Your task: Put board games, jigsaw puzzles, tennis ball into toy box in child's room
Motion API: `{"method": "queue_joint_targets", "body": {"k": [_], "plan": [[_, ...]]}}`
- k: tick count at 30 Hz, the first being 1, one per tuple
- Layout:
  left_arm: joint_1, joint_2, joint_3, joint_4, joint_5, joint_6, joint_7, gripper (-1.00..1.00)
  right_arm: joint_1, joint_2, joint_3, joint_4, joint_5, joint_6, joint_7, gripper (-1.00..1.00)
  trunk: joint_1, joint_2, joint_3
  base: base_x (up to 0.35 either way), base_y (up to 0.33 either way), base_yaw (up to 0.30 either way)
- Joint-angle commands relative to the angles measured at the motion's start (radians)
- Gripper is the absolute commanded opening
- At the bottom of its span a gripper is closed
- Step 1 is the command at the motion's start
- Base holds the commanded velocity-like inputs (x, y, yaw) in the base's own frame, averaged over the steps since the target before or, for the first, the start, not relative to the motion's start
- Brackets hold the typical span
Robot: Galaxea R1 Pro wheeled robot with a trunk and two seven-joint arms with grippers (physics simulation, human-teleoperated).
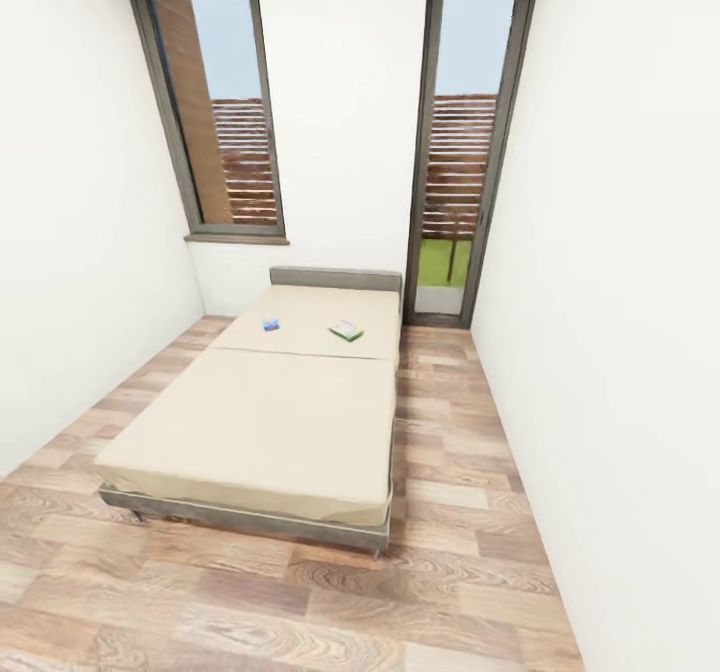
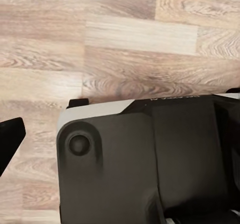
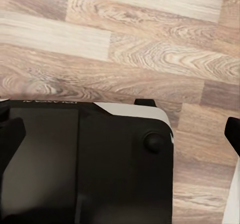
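The bed [image 1: 270, 422] lies ahead with a beige mattress in two sections and a grey headboard at the far wall. Two board games rest on its far section: a small blue box [image 1: 271, 324] and, to its right, a white-green box [image 1: 347, 330]. The table, toy box, jigsaw puzzles and tennis ball are out of view. In the wrist views both arms hang over the wood floor by my dark base. My right gripper [image 3: 125, 129] is open, its fingers at the picture's two sides. My left gripper [image 2: 122, 129] looks open too, with one dark finger [image 2: 11, 139] showing.
White walls close the room in on both sides. A tall window [image 1: 215, 112] and a glass door [image 1: 465, 142] stand in the far wall. A strip of plank floor [image 1: 450, 432] runs along the bed's right side, and more floor lies before its foot.
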Motion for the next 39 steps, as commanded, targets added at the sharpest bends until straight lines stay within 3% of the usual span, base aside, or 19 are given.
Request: {"method": "queue_joint_targets", "body": {"k": [1,39], "plan": [[-0.001,0.000,-0.002,0.002,-0.001,-0.007,0.000,1.00,-0.001,0.002,0.008,0.001,0.004,0.000,-0.010,1.00,0.001,-0.002,-0.002,0.000,0.000,0.289],[-0.001,0.008,-0.005,0.006,-0.004,-0.019,0.002,1.00,-0.001,0.004,0.010,0.001,0.007,0.000,-0.014,1.00,0.001,-0.002,-0.002,0.000,0.000,0.291]]}}
